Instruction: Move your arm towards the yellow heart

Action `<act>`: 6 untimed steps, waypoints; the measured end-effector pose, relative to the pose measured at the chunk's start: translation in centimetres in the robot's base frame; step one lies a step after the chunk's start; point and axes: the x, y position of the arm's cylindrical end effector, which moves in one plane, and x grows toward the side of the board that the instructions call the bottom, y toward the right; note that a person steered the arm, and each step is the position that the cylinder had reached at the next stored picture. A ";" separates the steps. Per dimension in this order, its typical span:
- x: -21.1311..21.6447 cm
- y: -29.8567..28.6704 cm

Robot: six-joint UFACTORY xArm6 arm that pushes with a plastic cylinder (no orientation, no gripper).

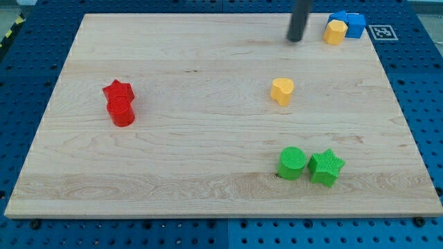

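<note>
The yellow heart [282,90] lies on the wooden board [208,152], right of centre. My tip [295,39] stands near the view's top, above and slightly right of the heart, with a clear gap between them. The rod rises out of the frame at the top. Nothing touches the tip.
A yellow block [335,32] touches a blue block [349,23] at the top right, just right of my tip. A red star [118,90] and a red cylinder [122,112] sit together at the left. A green cylinder [292,163] and a green star [326,167] sit at the lower right.
</note>
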 end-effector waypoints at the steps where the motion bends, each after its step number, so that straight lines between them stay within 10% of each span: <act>1: 3.6 -8.4; 4: 18.8 -11.4; 6: 17.1 -6.3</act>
